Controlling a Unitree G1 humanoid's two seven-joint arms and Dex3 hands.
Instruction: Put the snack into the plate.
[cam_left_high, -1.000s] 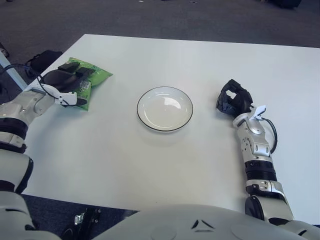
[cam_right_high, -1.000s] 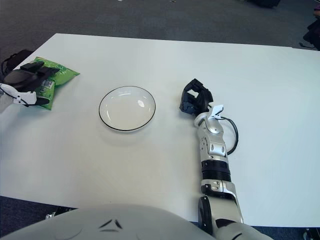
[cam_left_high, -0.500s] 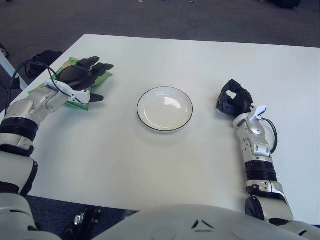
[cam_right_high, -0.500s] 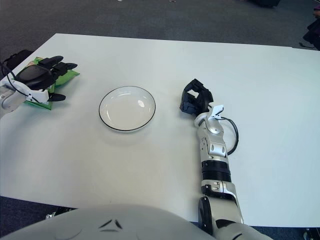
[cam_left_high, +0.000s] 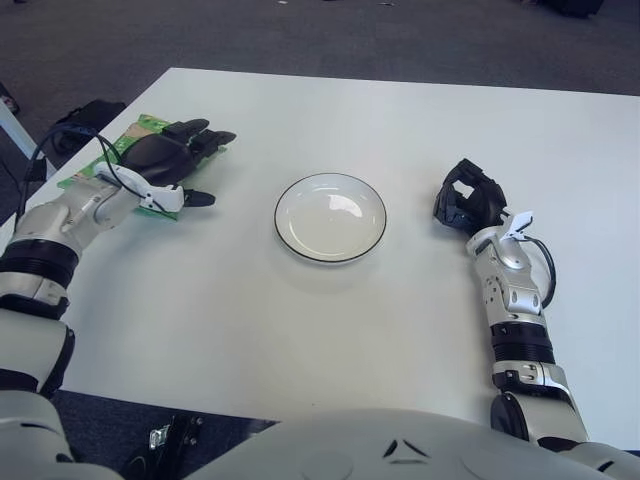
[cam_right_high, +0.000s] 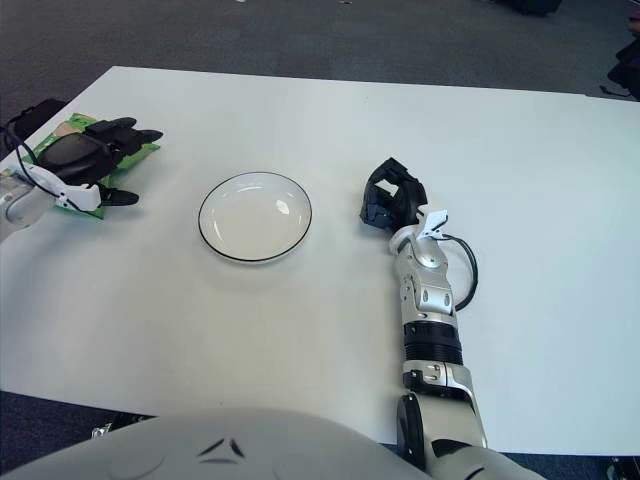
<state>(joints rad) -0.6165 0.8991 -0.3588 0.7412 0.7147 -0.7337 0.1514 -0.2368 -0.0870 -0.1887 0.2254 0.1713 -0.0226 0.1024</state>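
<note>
The snack is a green bag (cam_left_high: 141, 124) lying flat near the table's left edge. My left hand (cam_left_high: 178, 157) lies over it, its black fingers (cam_left_high: 205, 135) stretched across the bag's top and the thumb sticking out to the right, so most of the bag is hidden. The fingers are spread and are not closed around the bag. The white plate (cam_left_high: 330, 218) with a dark rim sits in the middle of the table and has nothing in it. My right hand (cam_left_high: 466, 197) shows to the right of the plate, its fingers curled and holding nothing.
The white table (cam_left_high: 300, 320) stretches wide in front of and behind the plate. Beyond its left edge, dark objects and cables (cam_left_high: 85, 115) lie on the floor. My right forearm (cam_left_high: 510, 300) runs along the table's right side.
My left hand has slid right and farther over the snack bag, and its fingers have stayed spread. The plate and the right hand have not moved.
</note>
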